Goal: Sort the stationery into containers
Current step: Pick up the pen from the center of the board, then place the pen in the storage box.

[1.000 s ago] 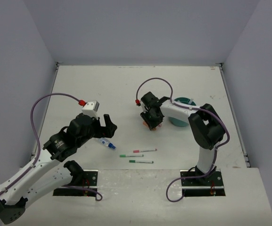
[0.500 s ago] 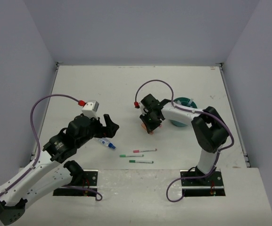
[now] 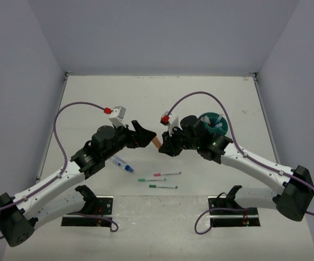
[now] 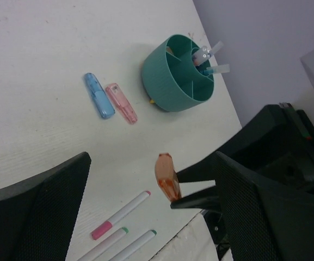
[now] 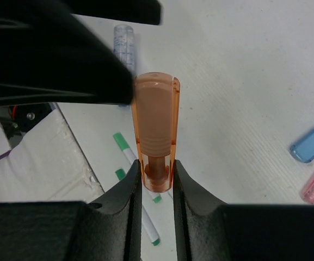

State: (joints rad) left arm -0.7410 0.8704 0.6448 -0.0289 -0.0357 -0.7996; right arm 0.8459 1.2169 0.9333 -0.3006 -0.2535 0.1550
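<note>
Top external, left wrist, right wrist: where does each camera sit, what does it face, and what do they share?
Top external: above and behind the bases, looking down on the table; both arms show, left gripper facing right gripper.
Left wrist: on the left arm, looking at the orange highlighter and teal cup; its open fingers frame the view.
Right wrist: looks along its fingers, shut on the highlighter.
Shared: all three show the highlighter.

White table [image 3: 108, 98], pale lavender walls [image 3: 162, 32]

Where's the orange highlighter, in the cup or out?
Out: the right gripper is shut on the orange highlighter, holding it off the table, apart from the teal cup.
</note>
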